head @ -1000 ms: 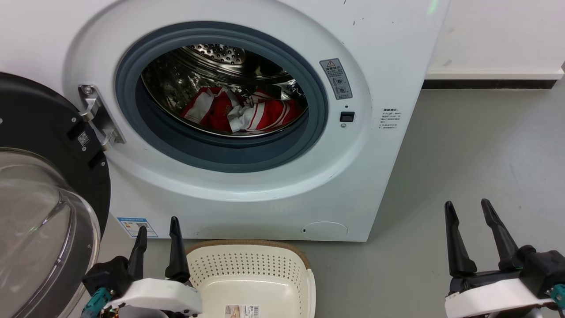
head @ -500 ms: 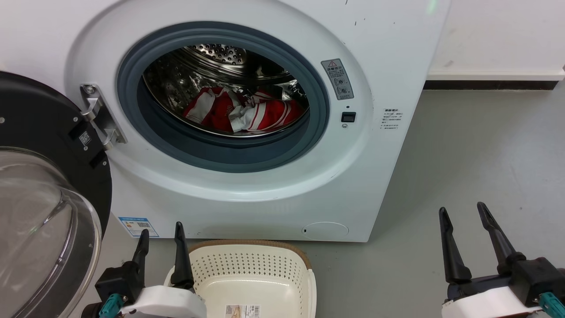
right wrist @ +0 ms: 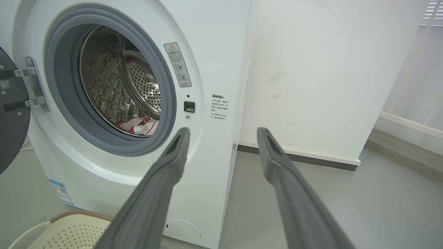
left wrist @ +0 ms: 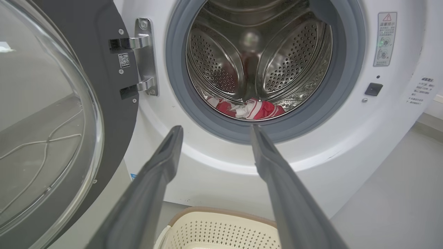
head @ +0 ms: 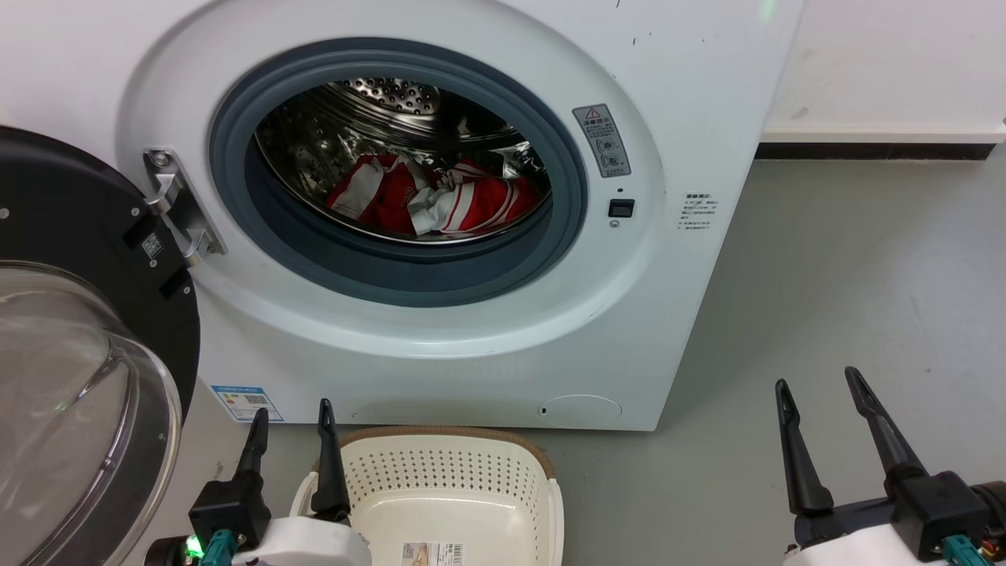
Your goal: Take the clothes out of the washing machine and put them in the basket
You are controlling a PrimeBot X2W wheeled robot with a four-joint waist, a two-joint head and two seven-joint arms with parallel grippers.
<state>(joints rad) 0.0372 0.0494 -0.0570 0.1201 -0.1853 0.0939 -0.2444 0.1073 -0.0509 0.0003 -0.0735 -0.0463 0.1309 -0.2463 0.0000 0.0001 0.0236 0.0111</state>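
Two grippers sit low in the head view, fingers pointing up the frame. Left gripper [head: 291, 409], lower left: jaws apart, pale machine base and floor visible through the gap. Its inner finger crosses the left corner of the basket [head: 440, 472] in the picture; whether it touches, I cannot tell. Right gripper [head: 816, 379], lower right: jaws apart, over bare grey floor [head: 849, 275], well apart from the washing machine [head: 644, 314].

The machine fills the upper left and centre. Its door [head: 71, 236] is swung open at the left edge, black frame up, glass bowl bulging toward the camera, hung on a metal hinge [head: 177, 206].

The clothes [head: 436, 206] are a crumpled red bundle with white stripes and panels. They lie on the lower curve of the steel drum [head: 377, 94], behind the grey seal [head: 393, 275], just above frame centre.

In the left wrist view the bundle shows low in the drum, just above and between the two fingertips. In the right wrist view only a scrap of red and white peeks over the seal's lower lip, left of the near finger.

The basket is at bottom centre, on the floor just in front of the machine's base. Its brown rim faces the machine, and a paper label [head: 431, 553] lies on its bottom.
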